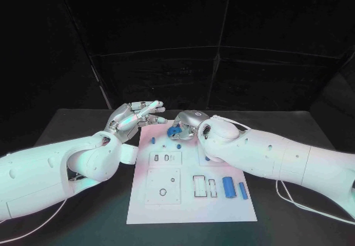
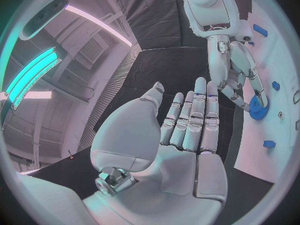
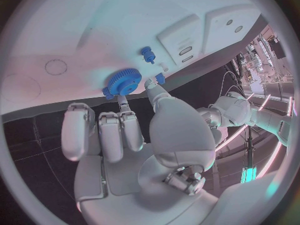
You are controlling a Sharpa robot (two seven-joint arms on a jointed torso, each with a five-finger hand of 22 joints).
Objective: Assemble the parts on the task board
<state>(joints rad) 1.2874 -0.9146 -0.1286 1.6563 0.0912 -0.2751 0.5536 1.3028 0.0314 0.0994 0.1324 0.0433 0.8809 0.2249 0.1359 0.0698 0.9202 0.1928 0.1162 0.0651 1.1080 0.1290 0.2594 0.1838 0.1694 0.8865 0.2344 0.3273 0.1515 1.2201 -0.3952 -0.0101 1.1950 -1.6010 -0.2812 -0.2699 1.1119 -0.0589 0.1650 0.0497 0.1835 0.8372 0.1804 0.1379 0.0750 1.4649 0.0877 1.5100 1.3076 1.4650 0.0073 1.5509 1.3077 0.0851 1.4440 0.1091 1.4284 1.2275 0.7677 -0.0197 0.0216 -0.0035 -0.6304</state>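
Note:
The white task board lies in the middle of the black table. At its far end my right hand pinches a blue gear between thumb and a fingertip. The right wrist view has the gear just over the board's far edge, at the tips of my right hand; whether it touches the board I cannot tell. My left hand hovers left of the board's far corner, fingers straight and apart, holding nothing. Its flat palm faces the camera in the left wrist view.
Two blue cylinders lie at the board's near right beside rectangular slots. A small blue peg and another small blue piece sit near the far end, the peg close to the gear. Bare black table lies around the board.

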